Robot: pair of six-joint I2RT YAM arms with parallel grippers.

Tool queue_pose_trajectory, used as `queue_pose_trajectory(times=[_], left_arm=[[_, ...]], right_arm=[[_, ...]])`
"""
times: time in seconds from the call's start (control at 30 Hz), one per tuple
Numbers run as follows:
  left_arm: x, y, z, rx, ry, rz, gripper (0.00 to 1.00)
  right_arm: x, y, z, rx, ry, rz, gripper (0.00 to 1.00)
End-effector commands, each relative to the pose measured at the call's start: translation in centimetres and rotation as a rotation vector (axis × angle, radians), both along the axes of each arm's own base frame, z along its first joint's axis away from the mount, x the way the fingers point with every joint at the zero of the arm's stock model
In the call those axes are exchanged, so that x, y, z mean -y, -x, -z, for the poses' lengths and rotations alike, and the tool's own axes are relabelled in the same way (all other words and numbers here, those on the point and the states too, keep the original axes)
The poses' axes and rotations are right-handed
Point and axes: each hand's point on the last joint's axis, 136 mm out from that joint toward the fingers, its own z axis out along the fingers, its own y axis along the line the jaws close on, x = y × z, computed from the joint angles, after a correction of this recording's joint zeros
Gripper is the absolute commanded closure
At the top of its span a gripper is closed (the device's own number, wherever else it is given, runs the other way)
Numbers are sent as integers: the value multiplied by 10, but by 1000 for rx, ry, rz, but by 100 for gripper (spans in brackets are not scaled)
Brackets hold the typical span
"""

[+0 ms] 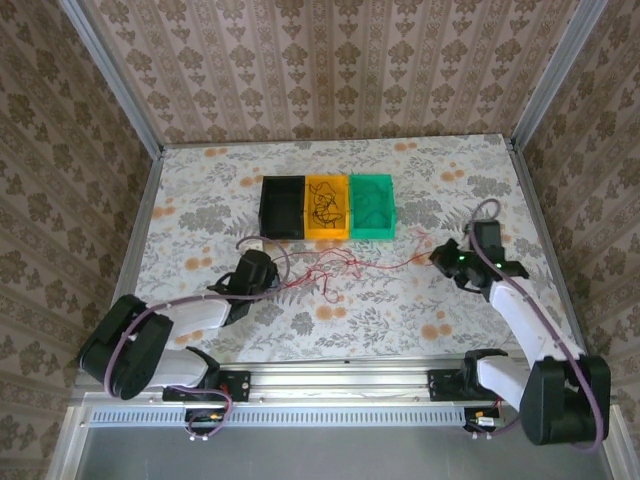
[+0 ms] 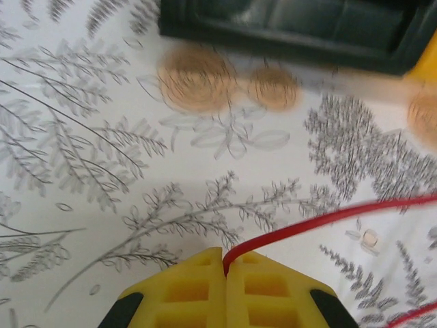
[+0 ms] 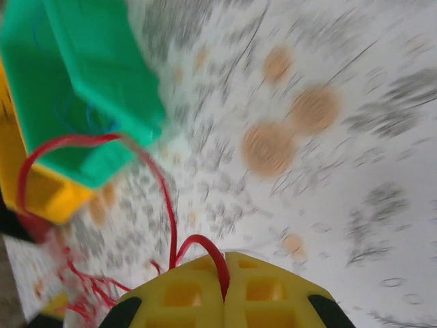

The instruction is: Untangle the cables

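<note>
Apparently the work is at the pulling-apart step: the left gripper (image 2: 225, 265) has its yellow fingers pressed together on one end of the red cable (image 1: 372, 265), and the right gripper (image 3: 224, 272) pinches the other end in the same way, with the wire coming out of the seam between the fingers in each wrist view. From above, the red cable runs across the patterned bench (image 1: 200, 200) between the two grippers, just in front of a row of three bins: a black bin (image 1: 282, 225), an orange bin (image 1: 315, 184) and a green bin (image 1: 372, 232). Its right part looks fairly straight, while the middle and left part bunch into small loops and stray ends, a knot (image 1: 325, 272) not yet opened. The wire is thin and limp, and in the right wrist view it arches up in a loop near the green bin. A black cable (image 1: 327, 207) lies coiled in the orange bin, and a faint bluish line seems to lie in the green bin, though it is too dim to be sure. As I judge it, the next move calls for drawing the two ends apart slowly, low over the bench, watching that the loops slide free rather than cinch tighter or snag a bin edge.
</note>
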Motion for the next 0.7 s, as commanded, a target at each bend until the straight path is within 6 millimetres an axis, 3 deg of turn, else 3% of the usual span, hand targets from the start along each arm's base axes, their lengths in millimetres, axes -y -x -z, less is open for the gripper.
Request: queue_pose_trajectory(times=[0.0, 0.1, 0.17, 0.27, 0.4, 0.47, 0.57, 0.67], left_arm=[[22, -12, -10, 30, -32, 110, 100], [22, -14, -4, 5, -51, 105, 100], [14, -14, -2, -9, -74, 64, 100], [-21, -13, -1, -23, -130, -114, 100], [-88, 5, -1, -85, -197, -427, 100], [-106, 11, -8, -80, -250, -487, 100], [-112, 10, -17, -66, -267, -497, 100], [-104, 5, -20, -69, -272, -456, 100]], right_arm=[[-40, -10, -4, 39, 27, -185, 100], [-62, -13, 0, 31, 35, -254, 100], [-58, -15, 1, 25, 60, -238, 100], [-28, -17, -2, 17, 134, -135, 100], [42, -6, -2, -49, 212, 91, 100], [71, 4, -4, -67, 236, 192, 100], [97, 13, -10, -53, 252, 289, 100], [92, 8, -21, 6, 222, 264, 100]])
